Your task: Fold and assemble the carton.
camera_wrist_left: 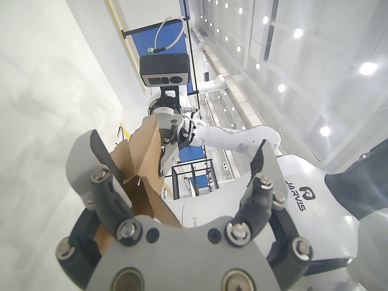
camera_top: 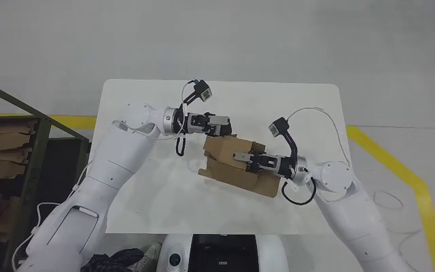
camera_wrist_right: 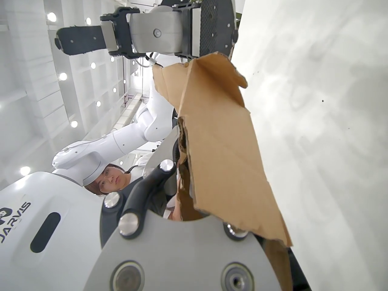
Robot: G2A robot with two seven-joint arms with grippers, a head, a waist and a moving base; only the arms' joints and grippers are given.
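OK, I'm looking down at a white table (camera_top: 136,102) sitting on grey floor (camera_top: 217,41), with yellow tape (camera_top: 380,153) running off at 3 o'clock and a rack (camera_top: 27,149) of cardboard at 9. The carton (camera_top: 228,170) is held up over the table centre, long axis running roughly 10 to 4 o'clock, a loose flap pointing toward 8. The left gripper (camera_top: 226,126) is hanging spread wide at the carton's 11 o'clock corner. The right gripper (camera_top: 239,158) is coming in from 3, clamping a carton wall.
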